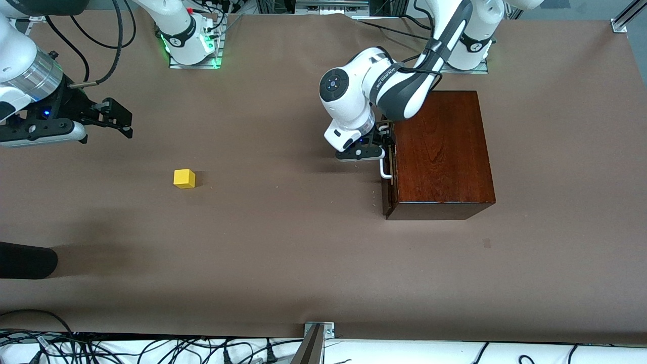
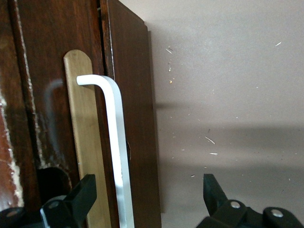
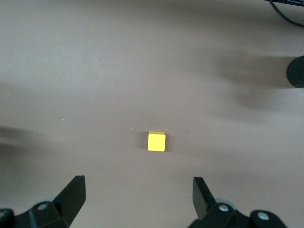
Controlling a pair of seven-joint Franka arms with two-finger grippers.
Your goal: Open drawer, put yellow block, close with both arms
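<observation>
Left wrist view shows the left gripper [image 2: 147,199] with its fingers [image 2: 80,192] spread wide on either side of the white bar handle [image 2: 116,152]; the bar stands in the gap, closer to one finger, and whether either finger touches it cannot be told. The handle sits on a pale strip on the dark front of the drawer [image 2: 133,118], which looks shut or nearly so. In the front view this gripper [image 1: 385,146] is at the handle [image 1: 385,169] on the front of the mahogany box [image 1: 440,151], which stands at the left arm's end of the table [image 1: 283,242].

The right gripper [image 3: 137,197] hangs in the air with its fingers [image 3: 73,192] wide apart and nothing between them. The yellow block [image 3: 156,141] lies on the bare table below and ahead of it, well apart from the fingers. In the front view the right gripper [image 1: 124,121] is over the right arm's end of the table, and the block [image 1: 184,178] rests there alone, well apart from the box.
</observation>
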